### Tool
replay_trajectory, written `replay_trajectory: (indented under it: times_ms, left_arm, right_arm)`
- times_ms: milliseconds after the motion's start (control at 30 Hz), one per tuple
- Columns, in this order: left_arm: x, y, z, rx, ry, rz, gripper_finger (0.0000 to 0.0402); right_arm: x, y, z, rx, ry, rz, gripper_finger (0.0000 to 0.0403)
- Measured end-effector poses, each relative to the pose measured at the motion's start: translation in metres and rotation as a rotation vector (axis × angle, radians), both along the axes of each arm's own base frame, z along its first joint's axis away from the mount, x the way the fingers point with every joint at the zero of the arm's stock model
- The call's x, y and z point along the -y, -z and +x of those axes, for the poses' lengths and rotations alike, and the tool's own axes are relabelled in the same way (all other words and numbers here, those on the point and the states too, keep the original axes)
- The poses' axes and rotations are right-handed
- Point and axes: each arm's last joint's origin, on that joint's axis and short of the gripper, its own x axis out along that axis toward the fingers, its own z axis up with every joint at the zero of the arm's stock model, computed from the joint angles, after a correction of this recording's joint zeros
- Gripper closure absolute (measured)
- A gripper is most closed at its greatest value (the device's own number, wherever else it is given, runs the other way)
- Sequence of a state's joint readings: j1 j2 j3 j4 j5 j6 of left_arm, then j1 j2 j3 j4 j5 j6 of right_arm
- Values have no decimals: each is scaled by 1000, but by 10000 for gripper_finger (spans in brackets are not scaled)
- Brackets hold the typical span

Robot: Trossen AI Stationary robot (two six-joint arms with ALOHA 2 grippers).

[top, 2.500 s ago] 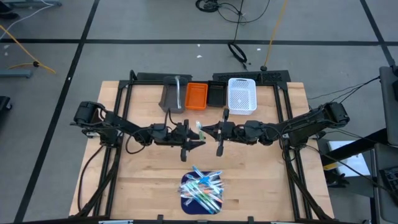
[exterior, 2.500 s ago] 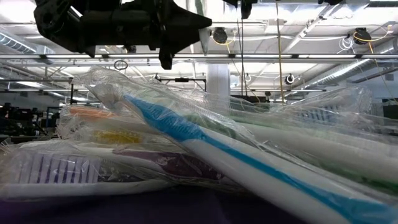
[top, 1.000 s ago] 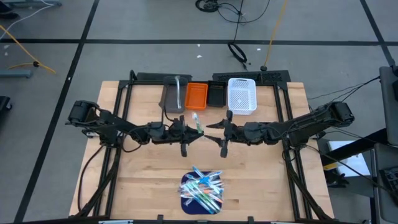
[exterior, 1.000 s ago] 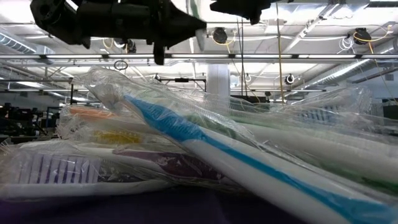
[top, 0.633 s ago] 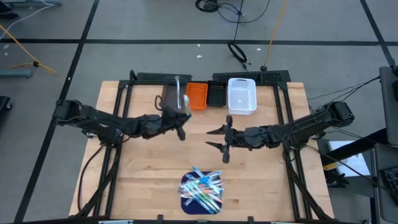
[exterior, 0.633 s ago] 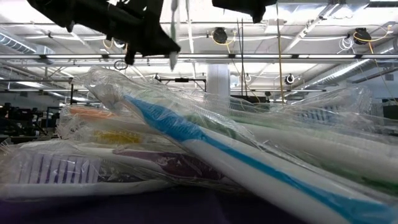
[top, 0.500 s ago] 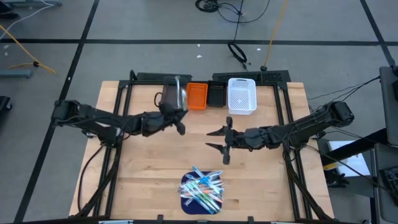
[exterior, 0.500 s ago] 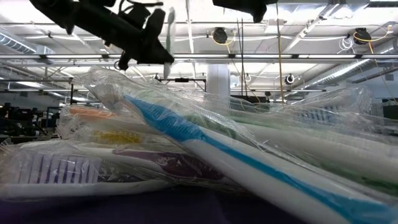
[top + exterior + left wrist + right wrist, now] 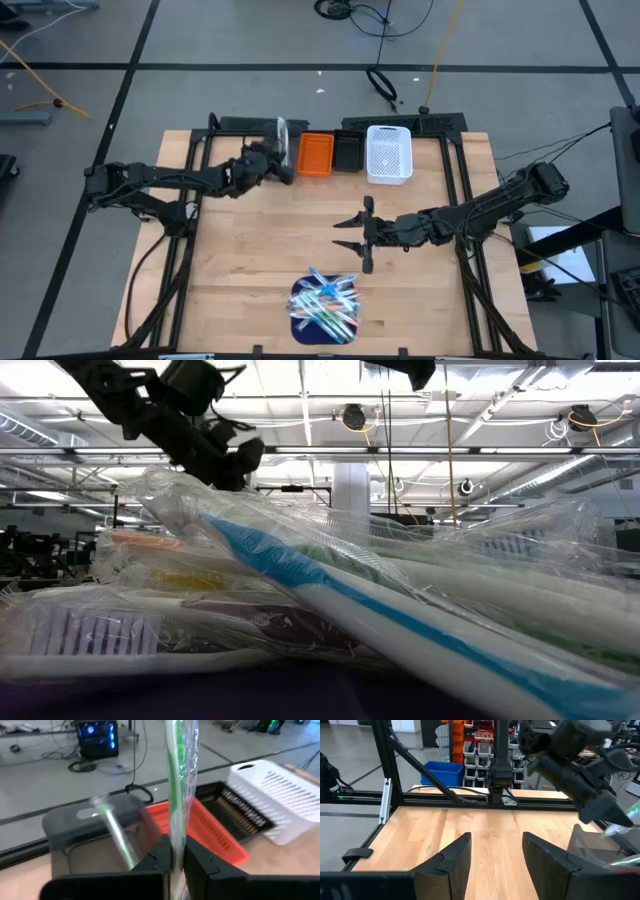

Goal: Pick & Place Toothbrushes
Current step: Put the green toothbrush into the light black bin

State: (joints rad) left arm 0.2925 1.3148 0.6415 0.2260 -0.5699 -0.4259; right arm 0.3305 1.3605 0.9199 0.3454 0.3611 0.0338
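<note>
Several wrapped toothbrushes (image 9: 325,303) lie piled on a dark blue mat (image 9: 300,318) near the table's front edge; they fill the low view (image 9: 330,610). My left gripper (image 9: 283,163) hovers over the grey bin (image 9: 75,822) at the far edge, shut on one green-and-white toothbrush (image 9: 179,780) in a clear wrapper. Another toothbrush (image 9: 114,832) leans inside the grey bin. My right gripper (image 9: 346,234) stands open above mid-table, nothing between its fingers (image 9: 455,857). My left gripper pinches the wrapped toothbrush's handle (image 9: 176,832) between its two fingers. The fingers lie across the brush and slant toward the table's far edge. Most of the brush sticks out to one side of the fingers. It hangs clear of the table, above the grey bin.
Beside the grey bin, along the far edge, stand an orange bin (image 9: 316,155), a black bin (image 9: 346,152) and a white slotted bin (image 9: 389,153). Black frame rails (image 9: 190,200) run along both sides of the table. Bare wood lies between the bins and the mat.
My left gripper has carried the toothbrush from mid-table toward the far edge and a little left, to above the grey bin, turning as it went and staying shut. My right gripper has drifted slightly toward the near edge and opened.
</note>
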Motion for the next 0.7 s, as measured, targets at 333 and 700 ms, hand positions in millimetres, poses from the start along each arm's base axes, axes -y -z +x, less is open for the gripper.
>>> replay_trajectory:
  times_ms: [333,700]
  left_arm:
    - [-35,4,-16,21,-78,-96,359]
    - [-46,30,-11,-48,-101,-155,393]
  right_arm:
    - [0,0,0,0,0,0,232]
    - [1,2,0,-5,1,-2,232]
